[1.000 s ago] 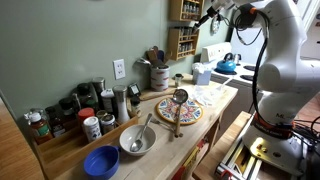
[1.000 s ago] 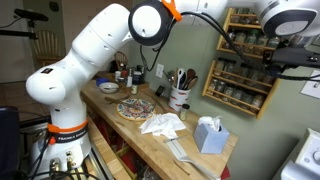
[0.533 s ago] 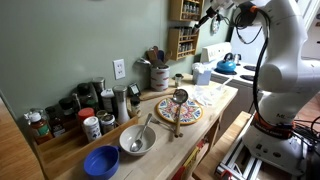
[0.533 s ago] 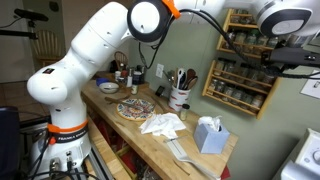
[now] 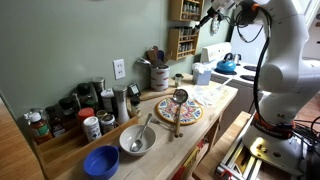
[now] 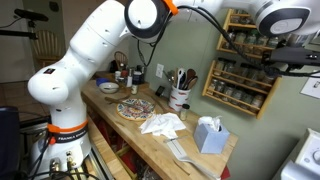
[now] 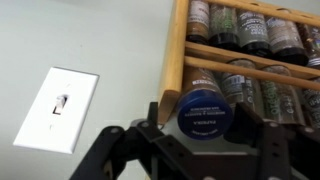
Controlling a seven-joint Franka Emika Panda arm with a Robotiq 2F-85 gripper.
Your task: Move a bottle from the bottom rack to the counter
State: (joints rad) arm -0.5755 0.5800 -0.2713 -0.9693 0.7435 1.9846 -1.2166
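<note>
At the rack [image 7: 177, 50] | gripper [image 7: 202, 122] straddles bottle [image 7: 205, 105]; not gripping | jars [image 7: 262, 92] crowd beside

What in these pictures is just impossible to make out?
Jar labels on the spice rack: blurred in the wrist view, too small in both exterior views.
The rack's right end: cut off by the wrist view's edge.

Exterior views across counter [image 5: 168, 148] (wrist near rack [image 7: 178, 45])
</note>
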